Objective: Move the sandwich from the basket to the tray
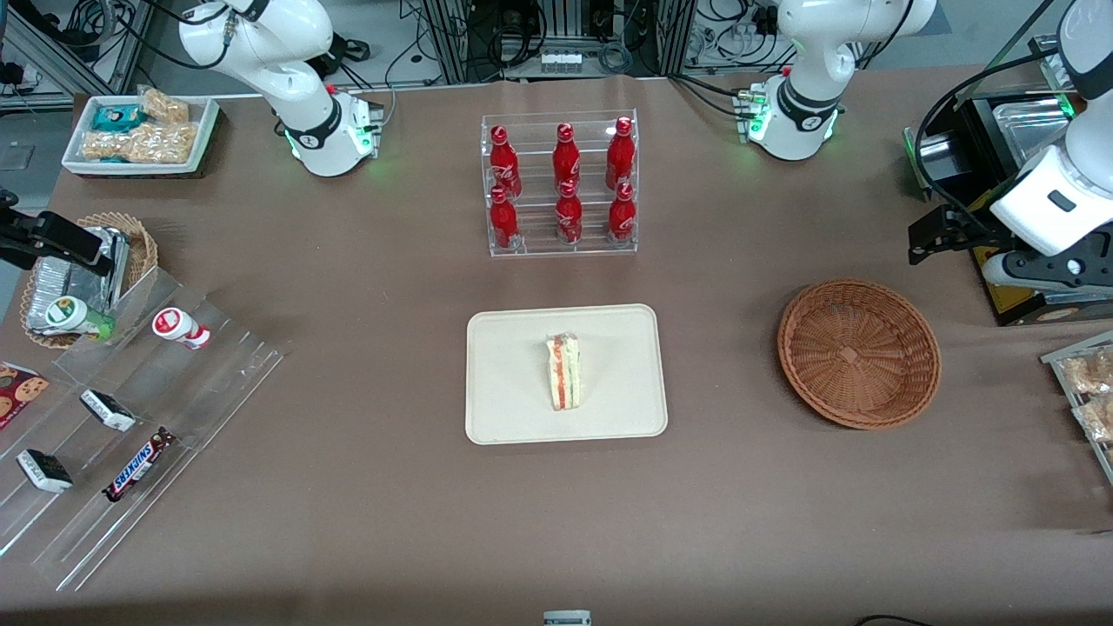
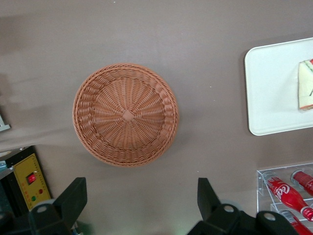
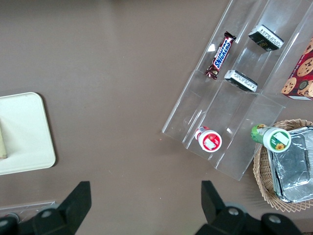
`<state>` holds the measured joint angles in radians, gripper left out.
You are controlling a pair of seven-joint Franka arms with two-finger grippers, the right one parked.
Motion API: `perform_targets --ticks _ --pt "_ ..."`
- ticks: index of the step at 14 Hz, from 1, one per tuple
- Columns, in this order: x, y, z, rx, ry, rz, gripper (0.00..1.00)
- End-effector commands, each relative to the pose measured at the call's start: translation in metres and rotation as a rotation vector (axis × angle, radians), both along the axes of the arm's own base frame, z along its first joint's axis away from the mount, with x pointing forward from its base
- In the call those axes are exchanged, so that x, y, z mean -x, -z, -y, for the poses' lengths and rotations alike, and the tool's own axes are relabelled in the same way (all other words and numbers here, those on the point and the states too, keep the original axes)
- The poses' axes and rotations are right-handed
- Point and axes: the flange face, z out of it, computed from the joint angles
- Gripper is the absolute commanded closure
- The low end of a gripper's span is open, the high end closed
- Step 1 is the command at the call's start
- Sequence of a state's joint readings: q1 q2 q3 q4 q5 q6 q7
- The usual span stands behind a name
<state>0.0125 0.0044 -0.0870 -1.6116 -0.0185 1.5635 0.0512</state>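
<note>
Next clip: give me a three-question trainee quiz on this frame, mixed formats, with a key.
1. True or false: the sandwich lies on the tray.
2. What does the basket hold? A) sandwich B) bottles C) nothing
3. Fill in: the gripper hangs above the table beside the basket, with its fingers ____.

Key: 1 true; 2 C; 3 open

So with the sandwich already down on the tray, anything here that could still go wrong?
Little. The sandwich lies on the tray, standing on a narrow edge, so a bump might tip it. The basket is empty. The tool hangs open above the table near the basket and the yellow-and-black machine; a careless retreat could clip either.
</note>
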Motion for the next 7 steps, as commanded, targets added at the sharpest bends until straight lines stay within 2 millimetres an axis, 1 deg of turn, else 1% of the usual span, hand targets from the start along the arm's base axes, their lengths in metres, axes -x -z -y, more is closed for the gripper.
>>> perform_targets --ticks 1,3,7 --pt "0.0059 -0.0065 0.0006 0.018 0.004 -0.031 0.0" --pt "0.0089 -0.0047 -0.0014 0.007 0.005 -0.054 0.0" --pt "0.0083 -0.0045 -0.0056 0.0 -0.002 -0.055 0.0"
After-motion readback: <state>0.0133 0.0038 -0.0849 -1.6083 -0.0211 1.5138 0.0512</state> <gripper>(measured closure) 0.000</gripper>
